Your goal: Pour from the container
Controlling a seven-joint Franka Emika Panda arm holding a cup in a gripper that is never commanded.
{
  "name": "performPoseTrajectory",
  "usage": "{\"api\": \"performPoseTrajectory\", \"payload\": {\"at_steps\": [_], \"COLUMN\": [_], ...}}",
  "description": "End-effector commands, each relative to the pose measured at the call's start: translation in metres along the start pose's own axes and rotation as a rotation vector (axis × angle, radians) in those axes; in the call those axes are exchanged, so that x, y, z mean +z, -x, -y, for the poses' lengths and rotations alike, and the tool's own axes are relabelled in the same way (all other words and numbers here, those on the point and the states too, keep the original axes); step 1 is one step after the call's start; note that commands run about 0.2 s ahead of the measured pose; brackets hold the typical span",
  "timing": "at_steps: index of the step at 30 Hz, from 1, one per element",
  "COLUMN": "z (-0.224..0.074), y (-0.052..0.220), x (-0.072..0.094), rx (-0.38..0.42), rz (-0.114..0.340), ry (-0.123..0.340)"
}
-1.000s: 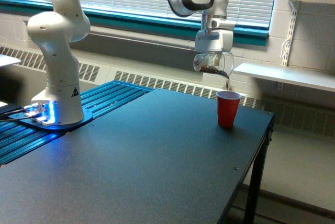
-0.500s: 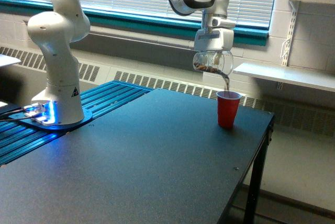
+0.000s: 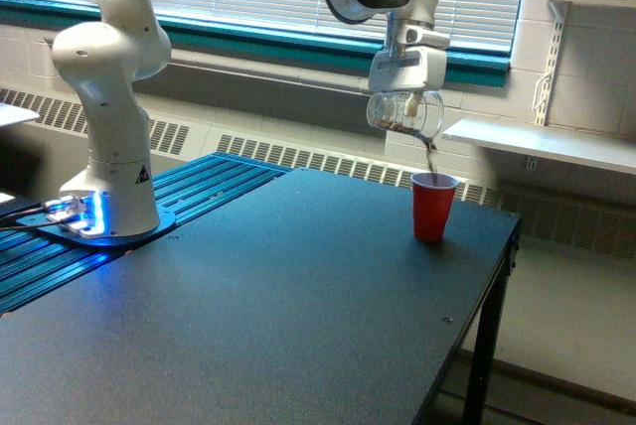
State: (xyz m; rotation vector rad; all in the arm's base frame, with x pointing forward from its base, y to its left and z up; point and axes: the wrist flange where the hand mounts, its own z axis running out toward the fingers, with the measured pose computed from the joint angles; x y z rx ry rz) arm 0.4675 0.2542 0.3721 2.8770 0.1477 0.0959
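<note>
1. While I run this arm from my remote desk, the white two-fingered gripper (image 3: 405,107) hangs at about 12 o'clock above the opaque red plastic cup (image 3: 433,206), clenched around the small clear see-through cup of brown granular bits (image 3: 403,114).
2. Location: the clear cup is held in the air, tipped over, with a thin brown stream (image 3: 430,155) falling from its lip at roughly 5 o'clock toward the red cup's mouth.
3. Red cup: upright on the dark matte rectangular table (image 3: 278,306), near the far edge on the exterior view's right.
4. Handling, my judgement: the clear cup looks light and thin-walled, smooth enough to slip and likely to flex or crack under a hard squeeze. I would hold it across the middle of its wall, as the fingers appear to do, and turn it slowly, since loose grains can go in a rush.
5. Red cup handling: light, easy to knock over if bumped.
6. Markings: a small dark triangular sticker (image 3: 142,173) on the white arm base (image 3: 107,182); its content is too small to read. No other writing legible.
</note>
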Motion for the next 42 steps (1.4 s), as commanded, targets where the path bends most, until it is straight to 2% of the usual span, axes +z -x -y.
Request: {"api": "performPoseTrajectory", "payload": {"at_steps": [1,11,20,34,42], "z": [0.005,0.001,-0.001,-0.004,-0.01], "y": [0.001,-0.002,-0.005,-0.006,-0.005], "x": [-0.009,-0.018,-0.025,-0.032,-0.031], "rx": [-0.039,-0.065,-0.073,-0.081,-0.081], "rz": [0.002,0.028,0.051,0.075,0.06], "ry": [0.022,0.047,0.045,0.028,0.002]}}
